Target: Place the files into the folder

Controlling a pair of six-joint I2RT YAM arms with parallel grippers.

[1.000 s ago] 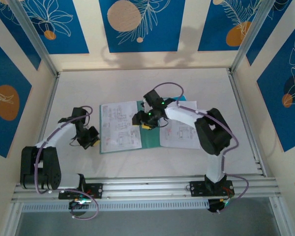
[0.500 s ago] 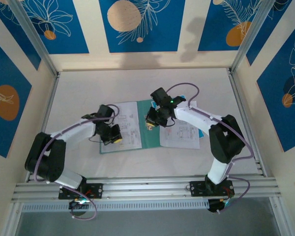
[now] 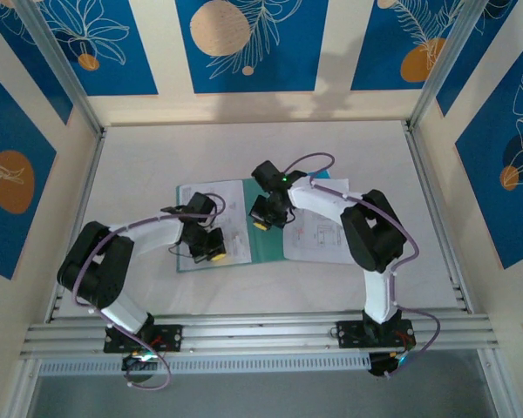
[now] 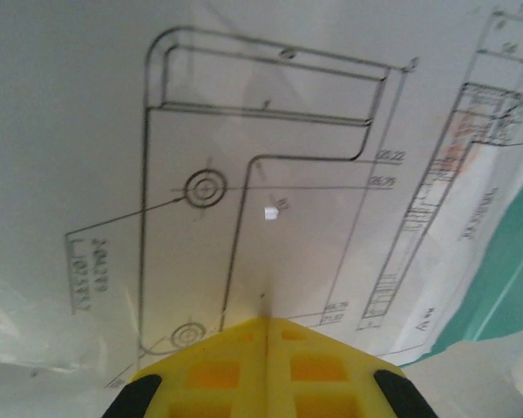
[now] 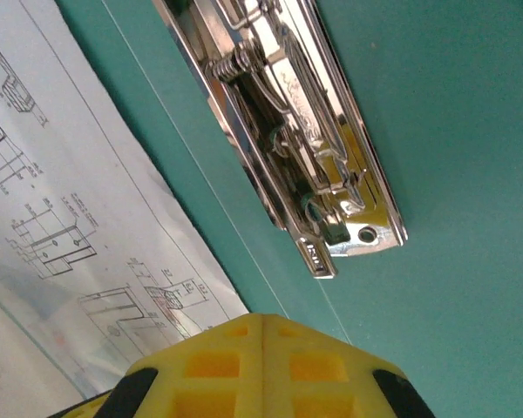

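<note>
While both pairs of fingers sit pressed together, the files point(image 3: 211, 218) lie on the open folder point(image 3: 266, 248)

With its yellow fingers closed on nothing, the left gripper point(image 4: 266, 348) sits low over the left printed sheet point(image 4: 244, 157). The sheet's drawing spreads just ahead of the tips, and whether they touch the paper cannot be told. The right gripper point(image 5: 263, 348), its fingers likewise together, points at the folder's metal clip point(image 5: 288, 131), which runs diagonally from upper left to lower right in the wrist view. From above, the folder lies at mid-table point(image 3: 157, 157), long axis left to right, with a sheet on each half. Both arms bend at the elbow and reach inward.
</note>
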